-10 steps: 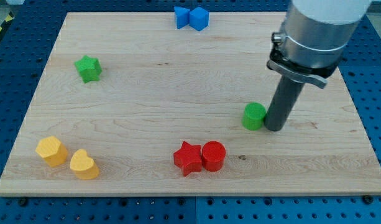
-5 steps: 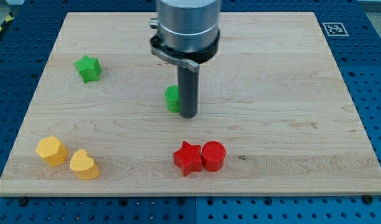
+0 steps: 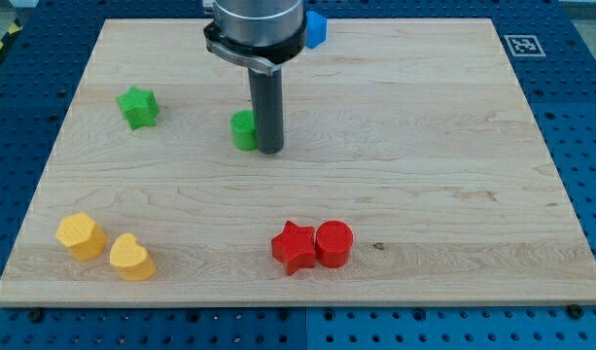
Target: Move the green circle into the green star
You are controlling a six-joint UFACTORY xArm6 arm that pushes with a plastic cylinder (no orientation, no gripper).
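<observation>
The green circle (image 3: 243, 130) sits on the wooden board left of centre, partly hidden by the rod. My tip (image 3: 269, 149) rests against the circle's right side. The green star (image 3: 138, 107) lies at the view's upper left, well apart from the circle, to its left and a little higher.
A red star (image 3: 294, 247) and red circle (image 3: 333, 243) touch each other at the bottom centre. Two yellow blocks (image 3: 81, 235) (image 3: 130, 258) lie at the bottom left. A blue block (image 3: 316, 27) shows at the top edge, partly behind the arm.
My tip has pushed the green circle from the right-centre of the board leftward and upward, closer to the green star. The other blocks have not moved.
</observation>
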